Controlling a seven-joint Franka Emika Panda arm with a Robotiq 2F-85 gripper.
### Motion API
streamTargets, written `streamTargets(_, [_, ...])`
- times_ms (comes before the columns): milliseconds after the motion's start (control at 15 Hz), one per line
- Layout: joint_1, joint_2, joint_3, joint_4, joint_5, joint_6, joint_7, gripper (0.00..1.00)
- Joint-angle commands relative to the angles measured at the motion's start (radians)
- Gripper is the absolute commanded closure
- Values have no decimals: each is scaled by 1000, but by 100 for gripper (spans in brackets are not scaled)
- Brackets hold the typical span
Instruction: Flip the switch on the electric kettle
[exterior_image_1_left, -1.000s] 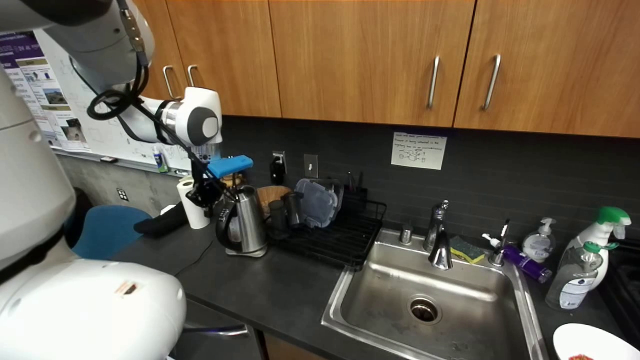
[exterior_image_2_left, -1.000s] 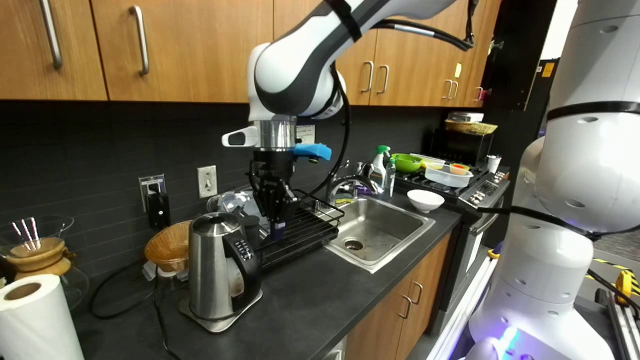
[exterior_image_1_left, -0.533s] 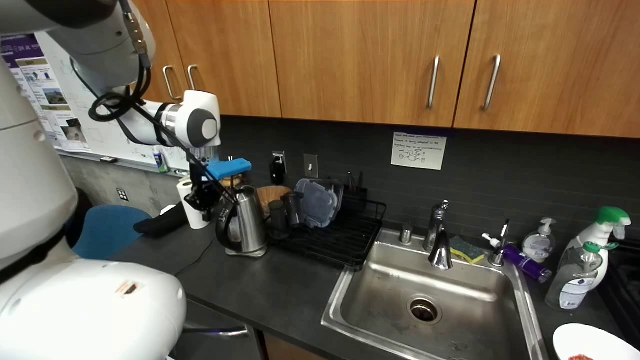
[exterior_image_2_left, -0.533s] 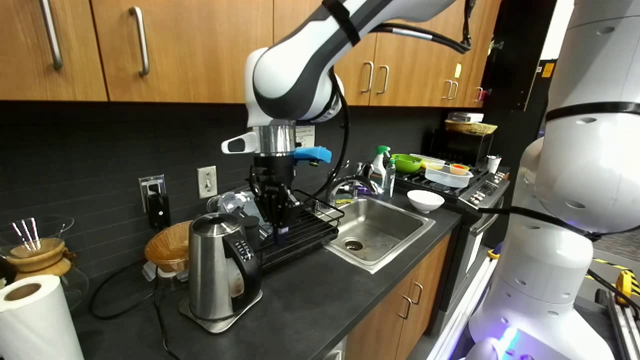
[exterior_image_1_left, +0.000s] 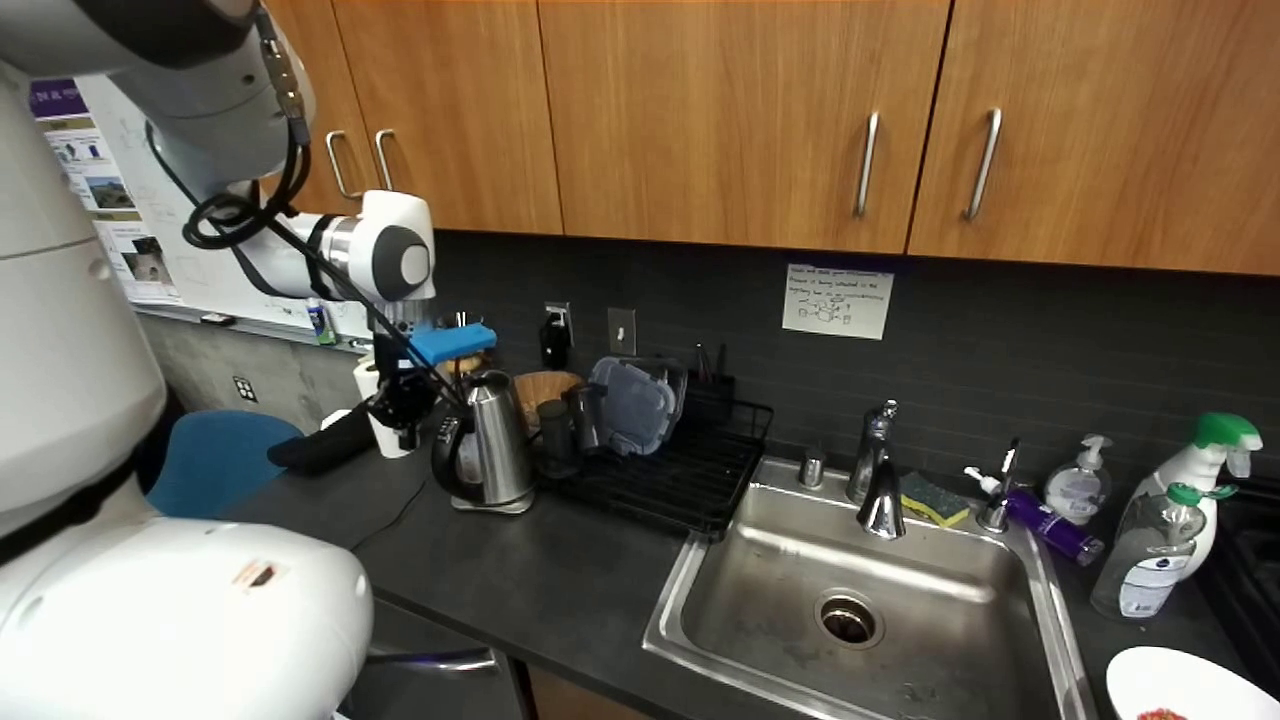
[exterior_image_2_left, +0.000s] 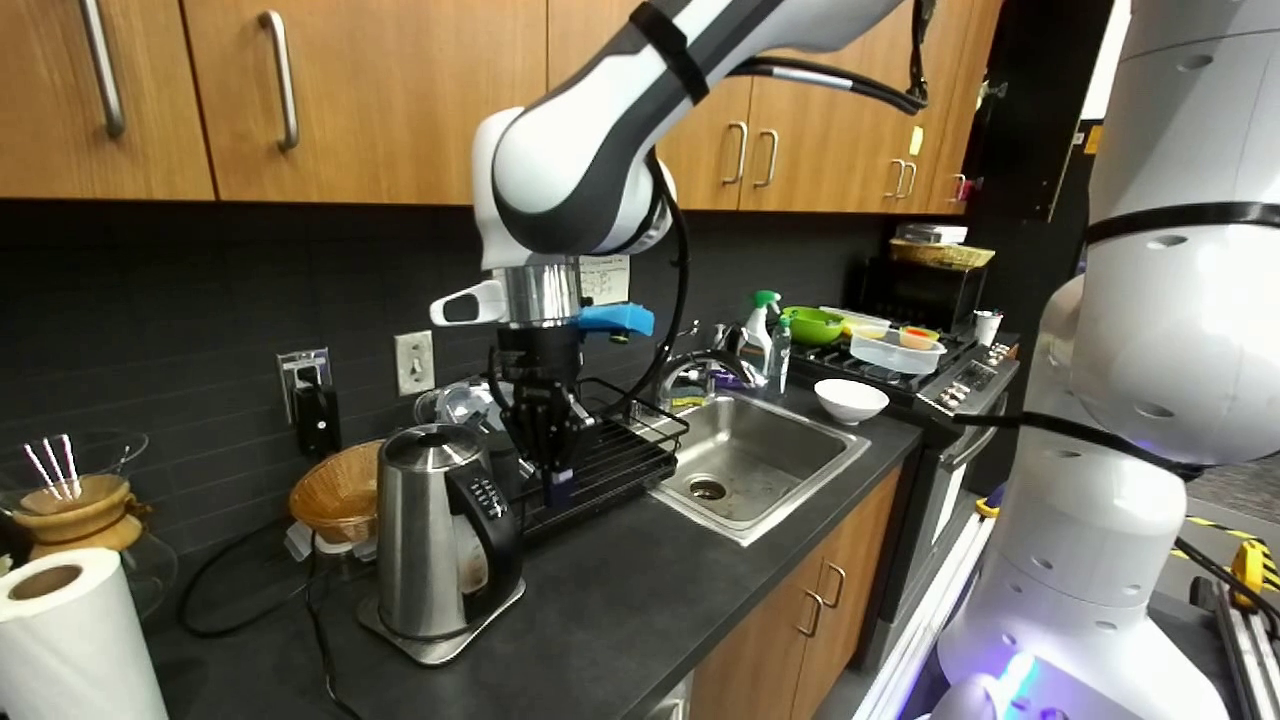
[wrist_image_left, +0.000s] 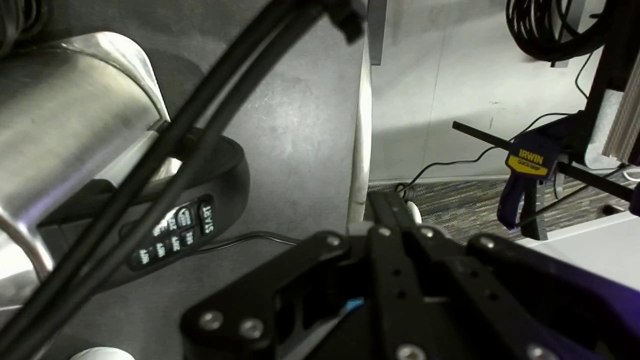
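The electric kettle (exterior_image_1_left: 505, 440) is shiny steel with a black handle and stands upright on its base in both exterior views (exterior_image_2_left: 415, 550). In the wrist view its steel body (wrist_image_left: 75, 120) lies at the left. A button panel (wrist_image_left: 172, 232) with a START button (wrist_image_left: 206, 217) is on top of the handle; it also shows in an exterior view (exterior_image_2_left: 488, 498). My gripper (wrist_image_left: 391, 210) is shut, its fingertips together with nothing seen between them. It points down on the handle side of the kettle, apart from it, in both exterior views (exterior_image_1_left: 408, 437) (exterior_image_2_left: 558, 490).
A white paper roll (exterior_image_2_left: 75, 640), a wicker basket (exterior_image_2_left: 340, 490) and the kettle's cord stand or lie near the kettle. A black dish rack (exterior_image_2_left: 600, 470) and the sink (exterior_image_1_left: 850, 600) are further along the counter. Black cables (wrist_image_left: 165, 165) cross the wrist view over the kettle.
My gripper has moved slightly down in both exterior views. It stays shut. The kettle has not moved.
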Motion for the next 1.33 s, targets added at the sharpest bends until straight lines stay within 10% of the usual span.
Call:
streamTargets(0, [1,29,11,39,-24,-26,7,100])
streamTargets(1267, [-20,114,25,105,-13,-37,-39,100])
